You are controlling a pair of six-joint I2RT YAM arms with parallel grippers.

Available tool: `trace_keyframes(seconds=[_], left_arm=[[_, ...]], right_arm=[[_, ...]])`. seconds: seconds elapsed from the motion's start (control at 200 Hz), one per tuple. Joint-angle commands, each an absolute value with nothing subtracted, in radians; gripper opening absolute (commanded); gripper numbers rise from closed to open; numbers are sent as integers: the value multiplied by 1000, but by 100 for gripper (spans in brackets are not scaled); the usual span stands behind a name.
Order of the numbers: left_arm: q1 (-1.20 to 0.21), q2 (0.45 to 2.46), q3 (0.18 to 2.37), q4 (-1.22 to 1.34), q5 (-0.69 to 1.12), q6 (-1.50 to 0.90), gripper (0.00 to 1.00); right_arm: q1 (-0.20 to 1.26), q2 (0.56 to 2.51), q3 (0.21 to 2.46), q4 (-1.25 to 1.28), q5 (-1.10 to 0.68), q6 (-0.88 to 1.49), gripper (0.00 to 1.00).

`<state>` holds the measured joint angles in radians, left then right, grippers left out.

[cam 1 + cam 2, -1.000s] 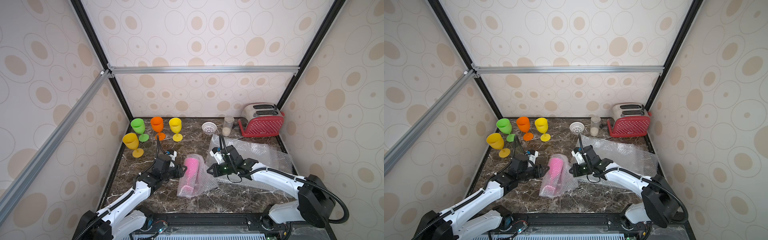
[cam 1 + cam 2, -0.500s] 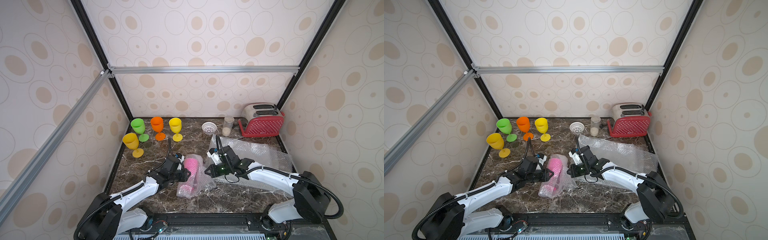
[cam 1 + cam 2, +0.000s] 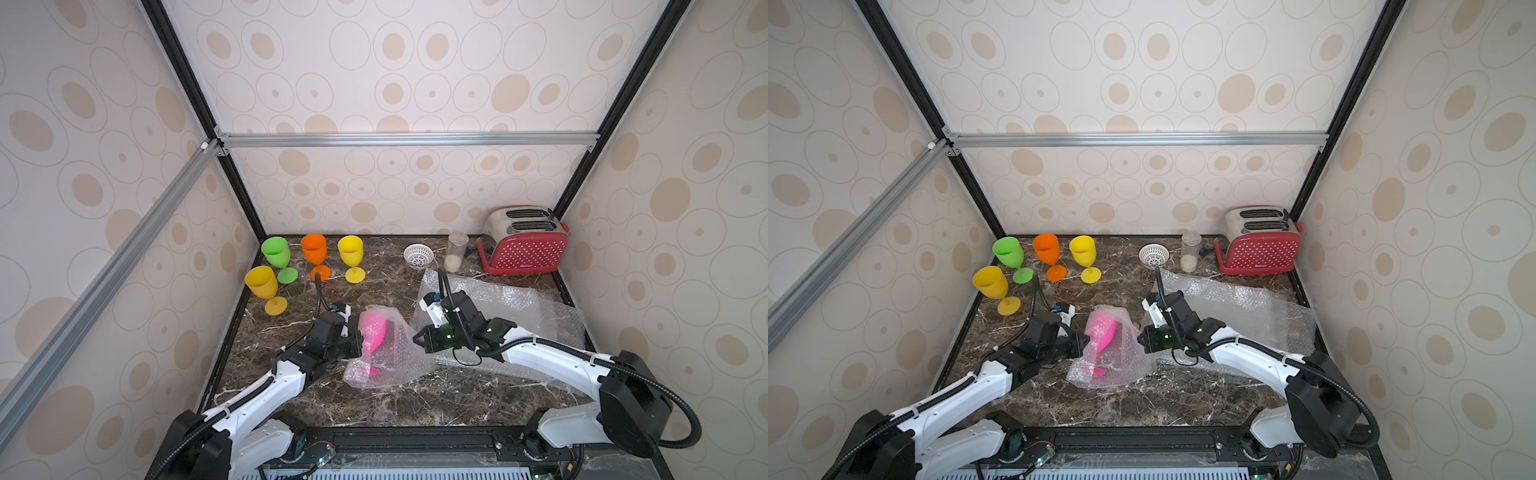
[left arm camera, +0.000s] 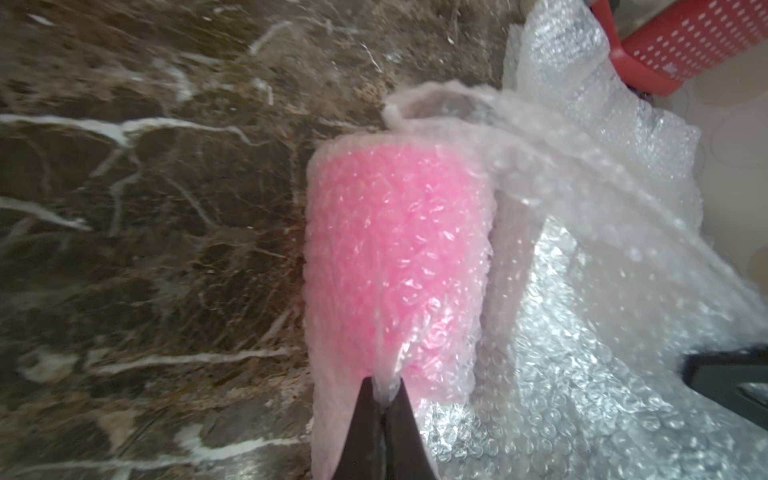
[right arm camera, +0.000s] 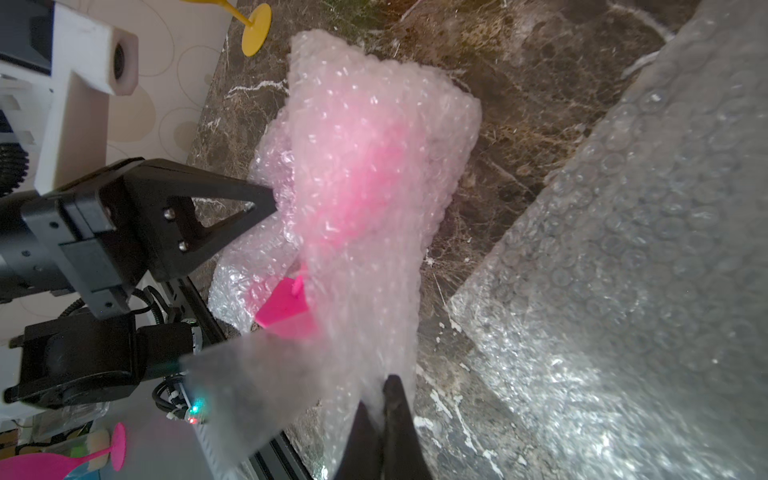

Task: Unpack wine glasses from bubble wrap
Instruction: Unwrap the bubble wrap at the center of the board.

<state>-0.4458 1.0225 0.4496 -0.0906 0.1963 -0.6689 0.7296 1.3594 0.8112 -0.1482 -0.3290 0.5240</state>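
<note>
The marble table point(image 3: 374, 407) held the spent sheets point(image 3: 519, 303) of bubble wrap, lying flat on its right side in front of the red toaster point(image 3: 523, 249). Four freed goblets stood upright in the far left corner: the green glass point(image 3: 276, 253), the orange glass point(image 3: 314, 249), a yellow glass point(image 3: 350, 251) and a second yellow glass point(image 3: 262, 284). In the middle, the loose wrap point(image 3: 390, 365) hung tented between the two arms, with the pink glass point(image 3: 372, 330) tilted inside it, its bowl towards the back and its foot near the table. A second earlier the left gripper point(image 4: 384, 395) had stood half open beside the bundle. Since then it had moved in and pinched a fold of the film over the bowl, apparently holding only plastic. The right gripper point(image 5: 380, 395) had stayed clamped on the opposite edge. With both sides held, the tube had spread open, and in a top view part of the bowl looked bare point(image 3: 1100, 328). This last goblet therefore seemed ready to be peeled free. It lay between the grippers, just beside the left one and farther from the right.
</note>
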Motion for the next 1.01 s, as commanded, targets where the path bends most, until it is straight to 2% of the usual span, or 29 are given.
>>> trace_keyframes(seconds=[0.0, 0.47, 0.72, 0.865, 1.0], left_arm=[[-385, 968, 414, -78, 194, -716, 0], [-175, 896, 322, -54, 226, -792, 0], [-80, 891, 273, -28, 265, -816, 1], [-73, 915, 283, -15, 315, -804, 15], [-73, 910, 321, -50, 334, -771, 36]], right_arm=[[707, 1336, 762, -132, -287, 562, 0], [642, 1284, 634, -76, -175, 673, 0], [639, 1327, 624, -83, -207, 676, 0], [639, 1352, 631, -78, -227, 675, 0], [639, 1381, 656, -84, -255, 663, 2]])
